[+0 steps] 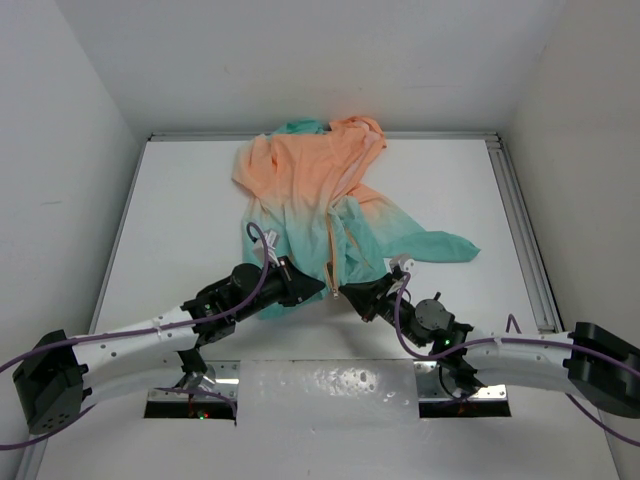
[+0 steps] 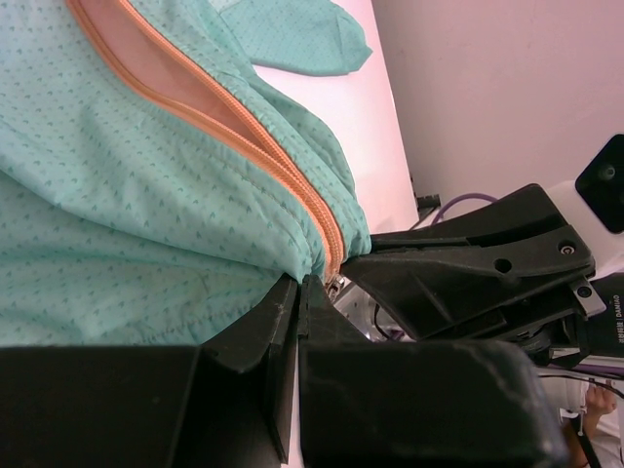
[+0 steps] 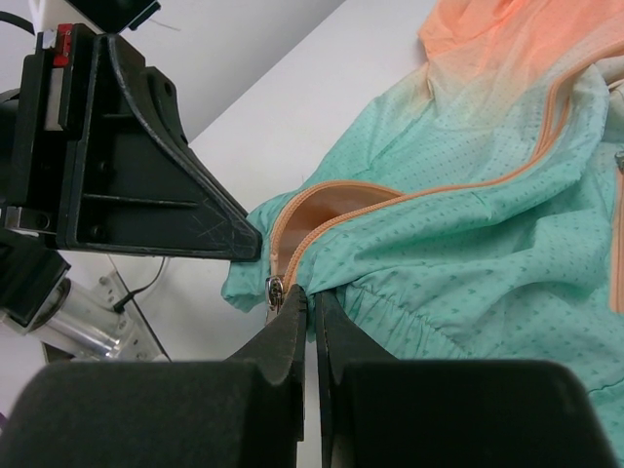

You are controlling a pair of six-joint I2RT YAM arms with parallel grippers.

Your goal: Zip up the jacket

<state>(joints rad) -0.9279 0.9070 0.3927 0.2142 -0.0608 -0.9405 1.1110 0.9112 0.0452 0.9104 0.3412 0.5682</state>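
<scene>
Jacket [image 1: 320,190] lay spread on table [image 1: 180,220], hem right at both sets of jaws, hood far beyond them. Left gripper [image 2: 298,288] was fully closed, apparently pinching the hem at the foot of the zipper [image 2: 244,136]. Right gripper [image 3: 311,294] was closed too, tips on the hem just beside the metal slider [image 3: 276,290].

Judgement: left should anchor the hem taut while right draws the slider straight away along the teeth, clear of slack fabric.

Could not tell whether the pull tab sat between the right fingers. Zipper's upper run was lost in folds.
</scene>
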